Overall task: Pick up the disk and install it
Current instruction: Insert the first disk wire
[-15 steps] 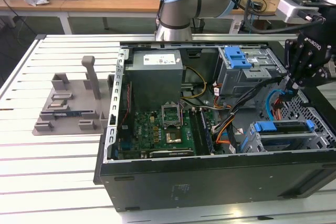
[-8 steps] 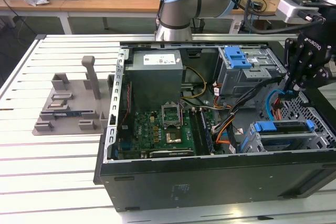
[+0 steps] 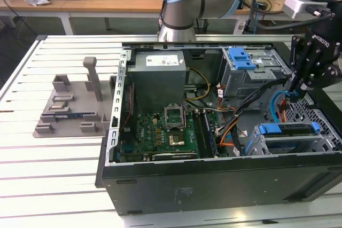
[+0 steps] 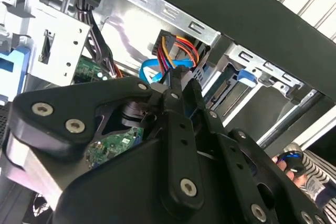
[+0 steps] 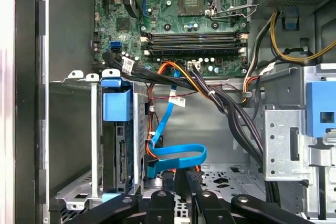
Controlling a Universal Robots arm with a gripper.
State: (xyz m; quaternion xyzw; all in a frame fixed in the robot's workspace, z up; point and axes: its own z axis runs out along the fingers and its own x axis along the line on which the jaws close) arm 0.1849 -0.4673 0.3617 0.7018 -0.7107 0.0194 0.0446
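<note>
Blue-railed, the disk (image 3: 286,131) is being carried by the drive cage (image 3: 262,145) at four o'clock in the computer case (image 3: 176,185). The claw (image 3: 295,90) is being held narrow at one o'clock from it, beside a blue cable (image 3: 277,105).

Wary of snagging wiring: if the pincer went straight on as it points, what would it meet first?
Likely the blue data cable looped just ahead of the pincer, then the perforated case floor; depth is unclear.
</note>
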